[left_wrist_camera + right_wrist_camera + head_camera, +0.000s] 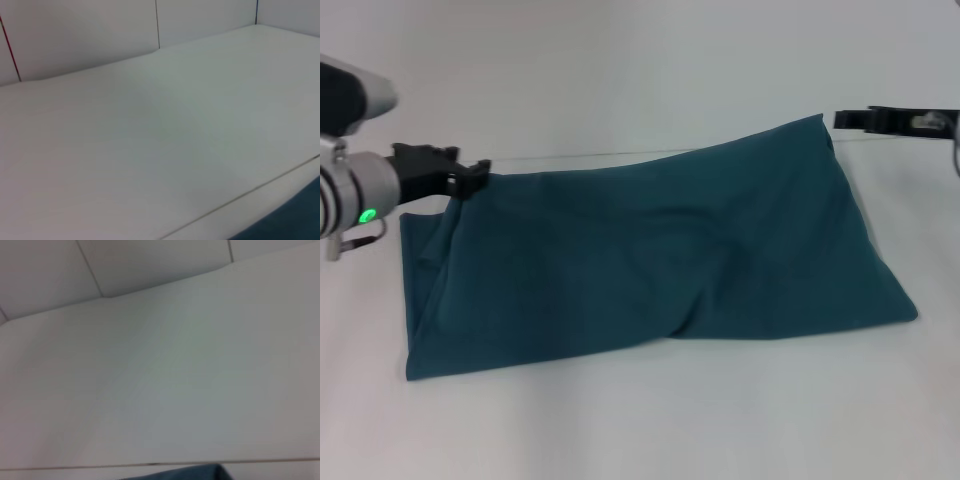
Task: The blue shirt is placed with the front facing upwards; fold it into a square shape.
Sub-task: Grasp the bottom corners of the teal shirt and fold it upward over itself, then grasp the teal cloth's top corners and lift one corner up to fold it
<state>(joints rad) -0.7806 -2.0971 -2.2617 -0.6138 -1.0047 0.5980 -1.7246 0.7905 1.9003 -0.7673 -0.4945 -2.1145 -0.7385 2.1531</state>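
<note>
Now the blue shirt [650, 255] lies folded into a wide band on the white table [640, 420], plain side up. At its far corner, the left claw [470, 178] hovers above the cloth; at the opposite far corner, the right claw [855, 120] sits just beside the fabric. I cannot tell either claw's state.

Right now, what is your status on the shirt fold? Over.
Left tool at shirt's far left corner, right tool beside far right corner. Shirt folded to a wide band, plain side up, not yet square. Nothing in the way.
</note>
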